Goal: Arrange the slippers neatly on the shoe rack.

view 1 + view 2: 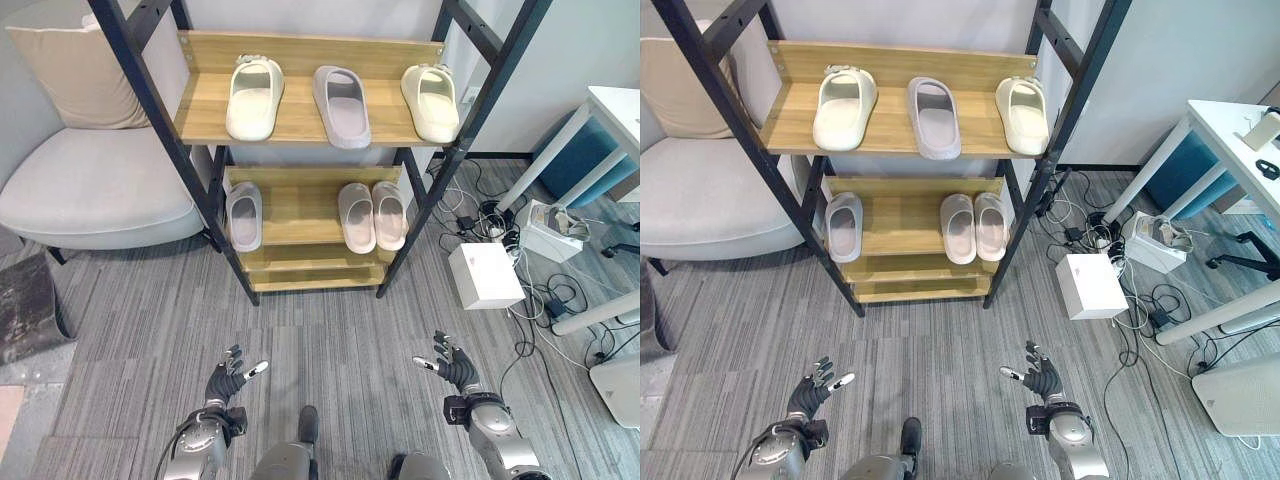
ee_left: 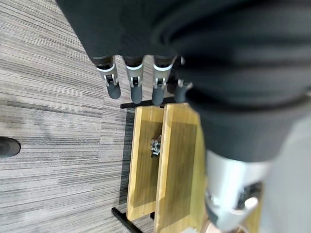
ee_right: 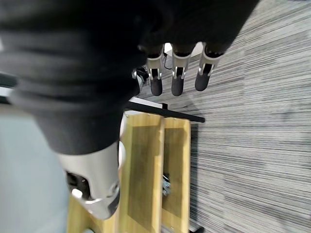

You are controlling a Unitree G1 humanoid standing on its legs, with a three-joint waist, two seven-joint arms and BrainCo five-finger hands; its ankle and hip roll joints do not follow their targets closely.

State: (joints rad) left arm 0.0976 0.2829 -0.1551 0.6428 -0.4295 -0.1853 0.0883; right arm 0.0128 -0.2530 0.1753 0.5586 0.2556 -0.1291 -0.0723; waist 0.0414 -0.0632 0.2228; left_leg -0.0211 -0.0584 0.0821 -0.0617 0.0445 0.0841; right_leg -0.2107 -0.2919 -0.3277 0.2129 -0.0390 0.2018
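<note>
A black-framed shoe rack (image 1: pixel 300 125) with wooden shelves stands ahead of me. On its top shelf lie a cream slipper (image 1: pixel 255 97) at the left, a pale grey slipper (image 1: pixel 341 105) in the middle and a second cream slipper (image 1: pixel 431 101) at the right. The shelf below holds a single grey slipper (image 1: pixel 243 214) at the left and two pinkish-grey slippers (image 1: pixel 357 216) (image 1: pixel 389 214) side by side. My left hand (image 1: pixel 228 381) and right hand (image 1: pixel 455 367) hover low over the carpet, well short of the rack. Both are open and empty, fingers (image 2: pixel 133 82) (image 3: pixel 176 73) straight.
A grey armchair (image 1: pixel 90 180) with a beige cushion (image 1: pixel 80 75) stands left of the rack. To the right are a white box (image 1: pixel 485 275), tangled cables (image 1: pixel 480 215) and a white table (image 1: pixel 610 120). Striped grey carpet (image 1: pixel 330 340) lies between me and the rack.
</note>
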